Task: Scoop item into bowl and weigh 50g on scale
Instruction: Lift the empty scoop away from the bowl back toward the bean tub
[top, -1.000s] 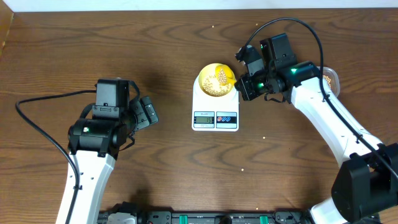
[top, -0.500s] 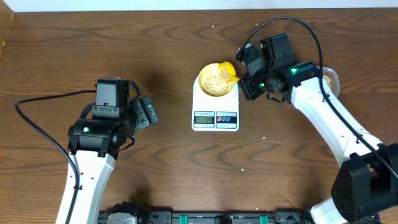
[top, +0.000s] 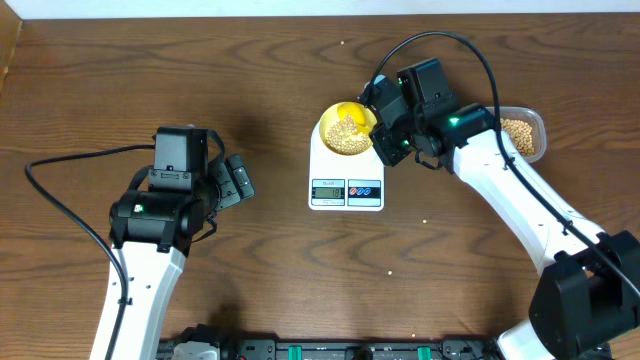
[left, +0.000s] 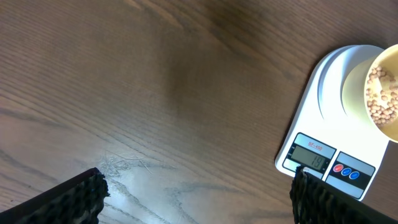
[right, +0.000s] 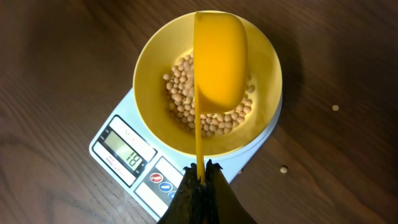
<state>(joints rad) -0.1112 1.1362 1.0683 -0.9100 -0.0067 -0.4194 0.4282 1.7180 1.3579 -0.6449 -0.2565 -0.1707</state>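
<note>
The pale-yellow bowl (top: 346, 128) sits on the white scale (top: 346, 184) and holds a layer of tan beans (right: 186, 93). The scale's display (right: 123, 153) shows in the right wrist view. My right gripper (right: 200, 174) is shut on the handle of the bright yellow scoop (right: 219, 62), which is tipped over the bowl (right: 155, 68). In the overhead view the scoop (top: 360, 112) is at the bowl's right rim. My left gripper (left: 196, 196) is open and empty above bare table, left of the scale (left: 323, 149).
A clear container with more beans (top: 520, 134) stands at the right behind the right arm. A few stray beans (right: 335, 107) lie on the wooden table near the scale. The left arm (top: 165, 205) is at the left side.
My right gripper has moved left toward the bowl and turned the scoop over it. The container of beans is now uncovered behind the arm. The left arm has not moved.
</note>
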